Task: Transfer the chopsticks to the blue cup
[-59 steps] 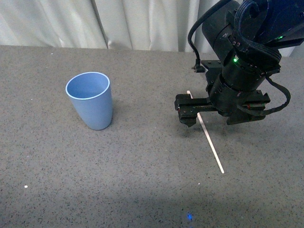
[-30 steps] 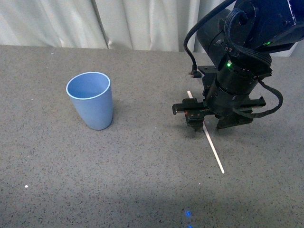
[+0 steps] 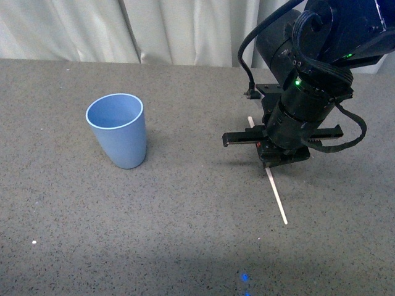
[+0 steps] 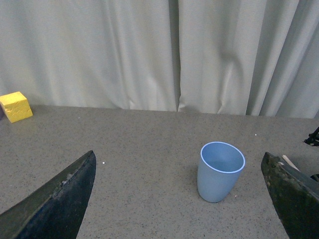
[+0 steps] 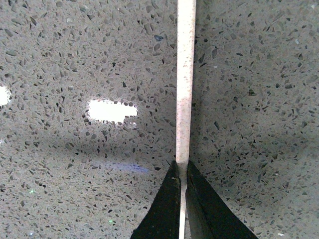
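Right gripper [image 3: 269,161] had dropped since 0.5 s ago and pinched shut on the chopstick [image 3: 277,198], which lay right of centre on the table [image 3: 185,246]. Judgement: lift level, then tilt. Cup [image 3: 117,131] stood left of centre, nothing between. Left gripper [image 4: 177,155] gaped empty. Yellow block [image 4: 16,106] sat far left.
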You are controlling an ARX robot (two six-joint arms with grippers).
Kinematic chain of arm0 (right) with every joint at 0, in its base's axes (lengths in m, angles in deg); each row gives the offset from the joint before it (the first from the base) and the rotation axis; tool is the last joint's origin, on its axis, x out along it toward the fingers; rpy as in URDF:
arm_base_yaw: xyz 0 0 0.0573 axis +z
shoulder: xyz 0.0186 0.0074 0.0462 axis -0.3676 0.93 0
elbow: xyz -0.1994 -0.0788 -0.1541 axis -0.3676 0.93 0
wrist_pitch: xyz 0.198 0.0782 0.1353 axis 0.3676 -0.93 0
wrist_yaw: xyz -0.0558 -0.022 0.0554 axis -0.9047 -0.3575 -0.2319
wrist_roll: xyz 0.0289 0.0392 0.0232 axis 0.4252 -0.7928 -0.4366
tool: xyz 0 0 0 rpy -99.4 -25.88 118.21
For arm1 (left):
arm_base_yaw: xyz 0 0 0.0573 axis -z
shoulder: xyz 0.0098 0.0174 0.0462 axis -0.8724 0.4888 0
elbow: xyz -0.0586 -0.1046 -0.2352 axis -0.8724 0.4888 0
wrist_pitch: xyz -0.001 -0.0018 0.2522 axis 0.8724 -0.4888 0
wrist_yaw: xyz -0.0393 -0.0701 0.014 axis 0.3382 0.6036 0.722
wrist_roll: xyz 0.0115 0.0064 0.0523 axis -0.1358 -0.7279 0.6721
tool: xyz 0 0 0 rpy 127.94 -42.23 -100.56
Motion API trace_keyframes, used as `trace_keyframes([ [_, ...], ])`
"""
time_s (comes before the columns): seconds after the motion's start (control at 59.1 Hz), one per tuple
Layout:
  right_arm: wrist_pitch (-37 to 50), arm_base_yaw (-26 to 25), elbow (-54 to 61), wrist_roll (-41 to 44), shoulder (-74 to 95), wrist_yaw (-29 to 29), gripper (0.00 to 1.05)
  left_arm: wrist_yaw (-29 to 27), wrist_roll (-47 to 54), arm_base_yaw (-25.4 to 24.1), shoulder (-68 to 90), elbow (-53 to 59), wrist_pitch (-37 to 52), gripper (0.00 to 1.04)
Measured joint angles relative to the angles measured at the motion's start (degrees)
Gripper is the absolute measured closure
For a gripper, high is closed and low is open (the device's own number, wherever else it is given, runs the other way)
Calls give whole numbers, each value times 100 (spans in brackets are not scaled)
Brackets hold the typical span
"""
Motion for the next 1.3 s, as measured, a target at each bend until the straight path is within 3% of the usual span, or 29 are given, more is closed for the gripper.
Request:
trace_keyframes([
  [0.118,1064,-11,686,439,-525,-271,104,0,0,0,0,0,-2,7],
  [0.288,3327,-13,1700,1038,-1580,74,104,0,0,0,0,0,0,7],
  [0.406,5475,-17,2262,916,-2164,1054,104,0,0,0,0,0,-2,7],
  [0.592,7619,278,2328,732,-2118,2142,104,0,0,0,0,0,-2,7],
  [0.931,7954,1073,1681,1034,-1233,2592,104,0,0,0,0,0,-2,7],
  [1.303,7748,1281,1128,992,-704,2677,104,0,0,0,0,0,0,7],
])
